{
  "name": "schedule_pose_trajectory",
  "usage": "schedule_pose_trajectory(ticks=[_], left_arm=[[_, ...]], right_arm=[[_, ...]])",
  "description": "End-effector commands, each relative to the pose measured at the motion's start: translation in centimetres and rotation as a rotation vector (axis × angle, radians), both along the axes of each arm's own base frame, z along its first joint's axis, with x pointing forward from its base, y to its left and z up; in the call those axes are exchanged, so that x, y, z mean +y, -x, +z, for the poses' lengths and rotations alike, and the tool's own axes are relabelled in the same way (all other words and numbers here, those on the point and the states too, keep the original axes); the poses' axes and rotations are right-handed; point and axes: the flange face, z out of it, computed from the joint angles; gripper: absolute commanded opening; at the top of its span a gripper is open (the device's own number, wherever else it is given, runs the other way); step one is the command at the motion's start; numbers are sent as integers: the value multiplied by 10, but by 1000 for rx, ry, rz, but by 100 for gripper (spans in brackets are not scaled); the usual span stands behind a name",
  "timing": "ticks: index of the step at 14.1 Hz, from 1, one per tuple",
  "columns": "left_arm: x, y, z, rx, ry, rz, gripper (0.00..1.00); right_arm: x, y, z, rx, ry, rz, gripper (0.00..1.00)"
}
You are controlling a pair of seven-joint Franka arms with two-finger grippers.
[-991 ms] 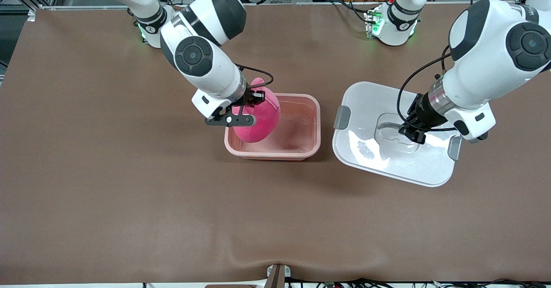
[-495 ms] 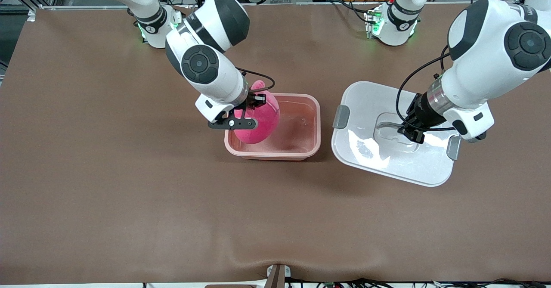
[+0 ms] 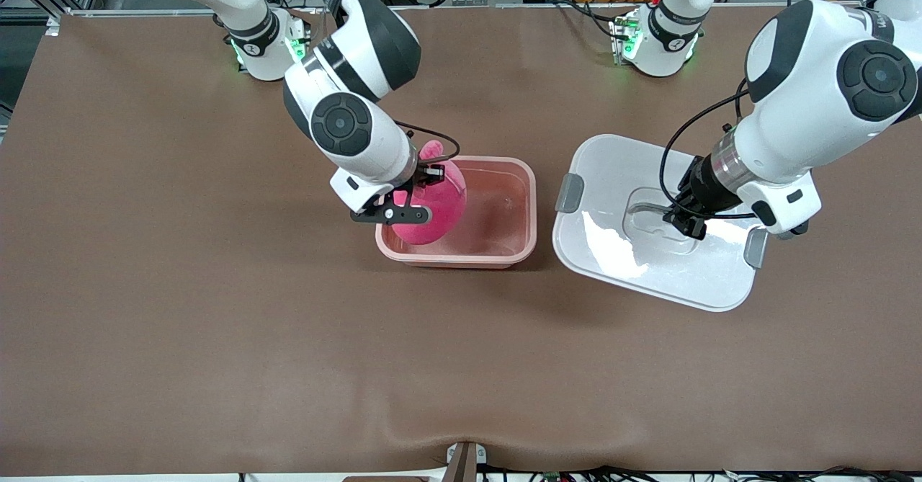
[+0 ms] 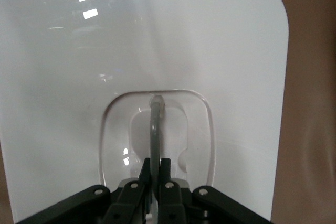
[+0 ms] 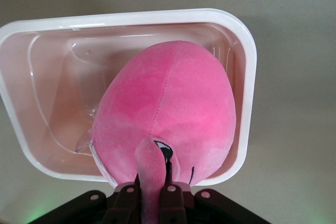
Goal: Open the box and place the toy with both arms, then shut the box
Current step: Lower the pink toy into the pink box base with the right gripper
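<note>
The open pinkish tub (image 3: pixel 504 253) sits mid-table. My right gripper (image 3: pixel 430 167) is shut on a flap of the hot-pink plush toy (image 3: pixel 432 212). The toy hangs partly inside the tub at the end toward the right arm. In the right wrist view my right gripper (image 5: pixel 152 184) pinches the flap, with the toy (image 5: pixel 173 103) over the tub (image 5: pixel 248 77). The white lid (image 3: pixel 619 179) is beside the tub toward the left arm's end, slightly tilted. My left gripper (image 3: pixel 684 217) is shut on its clear handle (image 4: pixel 155 124); this grip shows in the left wrist view (image 4: pixel 155 167).
The lid's grey clips (image 3: pixel 570 194) (image 3: pixel 754 248) stick out at its two ends. The brown table (image 3: pixel 288 338) lies open nearer the front camera. The two arm bases stand along the table edge farthest from that camera.
My right gripper has lowered the toy deeper into the tub. My left gripper has shifted the lid slightly toward the tub.
</note>
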Motion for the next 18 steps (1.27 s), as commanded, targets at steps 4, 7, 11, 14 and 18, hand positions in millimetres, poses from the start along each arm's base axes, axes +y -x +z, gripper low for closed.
schedule_pose_trajectory(ticks=[4, 7, 11, 14, 18], left_arm=[[2, 16, 12, -1, 17, -24, 0], [0, 19, 3, 16, 15, -50, 0], [1, 20, -2, 26, 12, -49, 0], [3, 20, 0, 23, 13, -48, 0], [2, 20, 1, 26, 31, -45, 0]], right_arm=[[3, -14, -48, 38, 12, 17, 0], [7, -17, -72, 42, 18, 14, 0], [22, -15, -96, 13, 15, 31, 0], [44, -5, -110, -9, 2, 44, 0], [84, 14, -121, -79, -42, 41, 0]])
